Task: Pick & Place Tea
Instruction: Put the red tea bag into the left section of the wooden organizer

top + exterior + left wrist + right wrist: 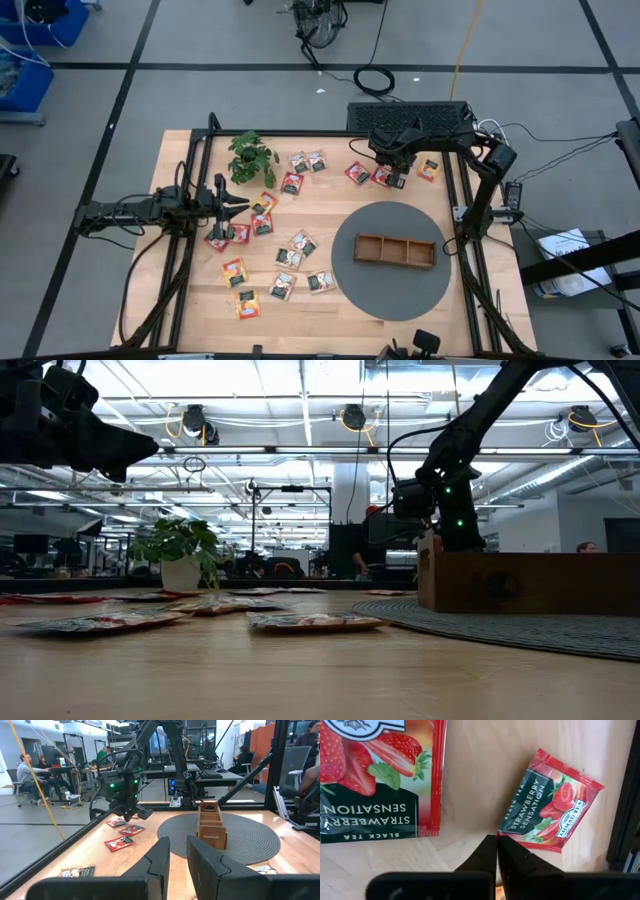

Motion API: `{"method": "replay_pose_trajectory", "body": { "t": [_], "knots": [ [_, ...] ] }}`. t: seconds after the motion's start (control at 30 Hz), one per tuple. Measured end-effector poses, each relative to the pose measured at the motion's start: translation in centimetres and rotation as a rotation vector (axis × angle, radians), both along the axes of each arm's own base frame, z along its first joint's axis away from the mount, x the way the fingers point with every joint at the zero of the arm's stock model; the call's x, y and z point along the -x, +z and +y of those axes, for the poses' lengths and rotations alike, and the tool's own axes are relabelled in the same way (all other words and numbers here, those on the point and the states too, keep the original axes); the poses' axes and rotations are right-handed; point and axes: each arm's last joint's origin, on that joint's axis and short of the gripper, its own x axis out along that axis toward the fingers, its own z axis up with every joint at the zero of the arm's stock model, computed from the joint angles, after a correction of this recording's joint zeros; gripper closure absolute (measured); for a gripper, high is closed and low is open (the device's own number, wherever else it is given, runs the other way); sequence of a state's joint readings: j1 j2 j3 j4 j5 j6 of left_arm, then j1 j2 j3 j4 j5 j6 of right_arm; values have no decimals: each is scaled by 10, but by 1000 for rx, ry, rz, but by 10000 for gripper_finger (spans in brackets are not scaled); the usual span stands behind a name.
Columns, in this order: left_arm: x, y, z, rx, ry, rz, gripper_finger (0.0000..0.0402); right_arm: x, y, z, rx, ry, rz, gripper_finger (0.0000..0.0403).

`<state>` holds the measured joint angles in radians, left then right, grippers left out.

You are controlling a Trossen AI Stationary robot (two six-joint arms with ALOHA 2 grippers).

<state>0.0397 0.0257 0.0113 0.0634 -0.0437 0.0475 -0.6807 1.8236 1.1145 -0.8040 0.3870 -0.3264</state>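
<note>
Several tea sachets, red, orange-yellow and white-green, lie flat on the wooden table (300,215), (315,622). My right gripper (391,175) (497,840) is shut and points down at the far side of the table. Its tips stand at the corner of a red strawberry sachet (550,815). A second red sachet (375,775) lies beside it. My left gripper (238,200) (178,855) is open and hovers above the table's left side, near an orange-yellow sachet (263,203). The brown three-compartment tray (395,250) (211,825) rests on a grey round mat (390,290). My right gripper's shut fingertips (490,847) come from above and stand at the near corner (506,832) of the red sachet, which lies flat on the table. I cannot tell whether they touch it.
A small leafy plant (252,157) (180,555) in a white pot stands at the far left of the table. A black frame rail (300,133) runs along the table's edges. Bare wood shows between the sachets and the mat. People sit at desks beyond the table (30,770).
</note>
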Motion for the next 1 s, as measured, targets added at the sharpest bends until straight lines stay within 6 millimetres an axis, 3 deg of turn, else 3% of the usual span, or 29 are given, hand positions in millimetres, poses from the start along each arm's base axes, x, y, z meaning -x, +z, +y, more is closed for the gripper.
{"method": "replay_pose_trajectory", "body": {
  "t": [0.4,1.0],
  "knots": [
    [0,0,0,0,0,0,330,-1,4,4,1,37,8,403],
    [0,0,0,0,0,-1,330,7,94,37,232,39,-274,403]
  ]
}}
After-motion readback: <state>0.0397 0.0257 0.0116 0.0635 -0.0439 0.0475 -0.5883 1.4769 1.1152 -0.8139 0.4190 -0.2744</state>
